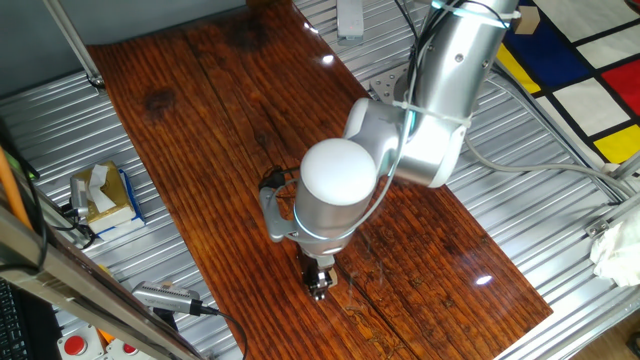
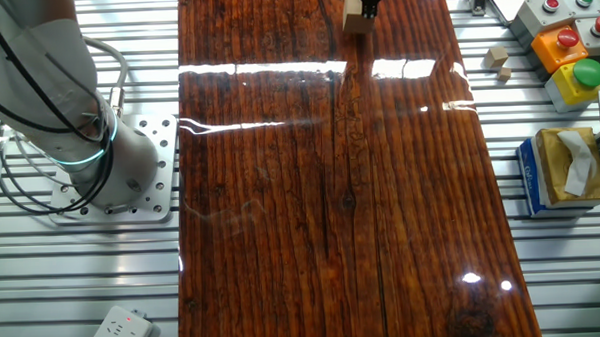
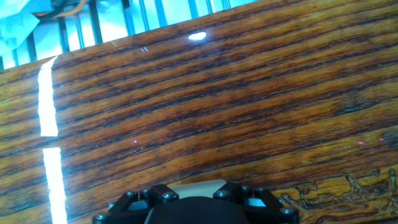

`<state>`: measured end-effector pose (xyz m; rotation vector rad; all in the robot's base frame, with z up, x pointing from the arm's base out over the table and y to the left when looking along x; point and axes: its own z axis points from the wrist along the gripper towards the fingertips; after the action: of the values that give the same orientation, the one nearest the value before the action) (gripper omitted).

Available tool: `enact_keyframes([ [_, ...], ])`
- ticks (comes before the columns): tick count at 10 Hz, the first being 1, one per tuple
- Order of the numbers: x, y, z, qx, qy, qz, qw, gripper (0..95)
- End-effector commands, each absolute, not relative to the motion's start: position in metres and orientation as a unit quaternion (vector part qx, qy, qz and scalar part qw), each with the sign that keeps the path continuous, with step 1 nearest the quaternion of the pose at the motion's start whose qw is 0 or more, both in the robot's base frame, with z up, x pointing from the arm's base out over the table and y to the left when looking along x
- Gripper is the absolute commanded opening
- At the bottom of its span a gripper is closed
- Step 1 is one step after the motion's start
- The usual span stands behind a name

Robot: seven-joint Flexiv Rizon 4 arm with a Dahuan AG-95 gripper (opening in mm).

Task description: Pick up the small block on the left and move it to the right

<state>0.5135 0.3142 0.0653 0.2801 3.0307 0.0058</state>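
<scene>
The small block is a pale tan wooden cube at the far end of the dark reddish board in the other fixed view. My gripper stands right against it, coming down from the frame's top edge. In the hand view the block's pale top fills the gap between the two black finger mounts, touching both. In one fixed view the gripper hangs low over the board's near part, fingers narrow, and the arm hides most of the block.
A yellow-and-blue tissue box sits on the ribbed metal table beside the board. Coloured button boxes and two small wooden pieces lie near it. The arm's base and a power strip are on the opposite side.
</scene>
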Motion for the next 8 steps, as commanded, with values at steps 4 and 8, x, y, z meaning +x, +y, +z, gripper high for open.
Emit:
enact_keyframes([
  [4, 0.5137, 0.3144, 0.0615, 0.089, 0.995, 0.001, 0.052, 19.0],
  [8, 0.5136, 0.3145, 0.0572, 0.089, 0.995, 0.0, 0.055, 19.0],
])
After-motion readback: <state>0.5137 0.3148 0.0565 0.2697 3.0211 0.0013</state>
